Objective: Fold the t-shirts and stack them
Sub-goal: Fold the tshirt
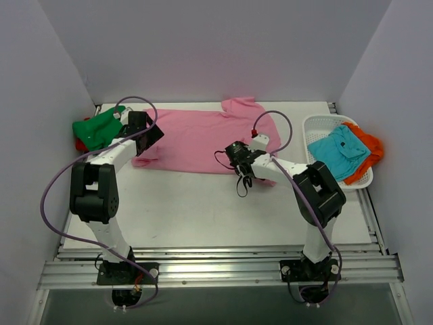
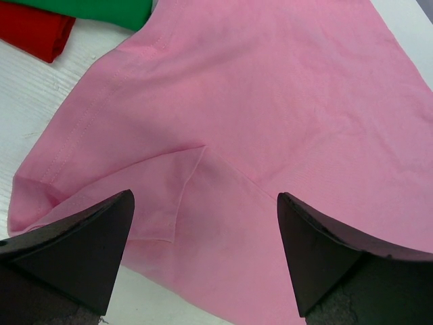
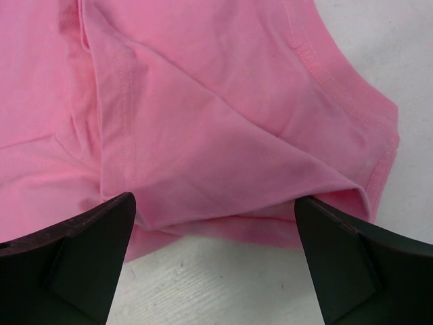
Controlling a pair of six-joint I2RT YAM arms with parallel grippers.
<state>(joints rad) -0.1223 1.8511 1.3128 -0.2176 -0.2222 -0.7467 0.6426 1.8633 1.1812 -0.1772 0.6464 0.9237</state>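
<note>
Pink t-shirt (image 1: pixel 196 139) flat on tabletop (image 1: pixel 203 210); left tool (image 2: pixel 203 250) at its 9 o'clock, right tool (image 3: pixel 213 261) at 4 o'clock, both spread wide.

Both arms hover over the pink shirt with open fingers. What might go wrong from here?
1. Under the right fingers the pink shirt lies in folded layers; a pinch may catch only the top one, leaving a lopsided fold.
2. The left fingers sit over a creased end near the green shirt and red shirt; pulling could disturb them.
</note>
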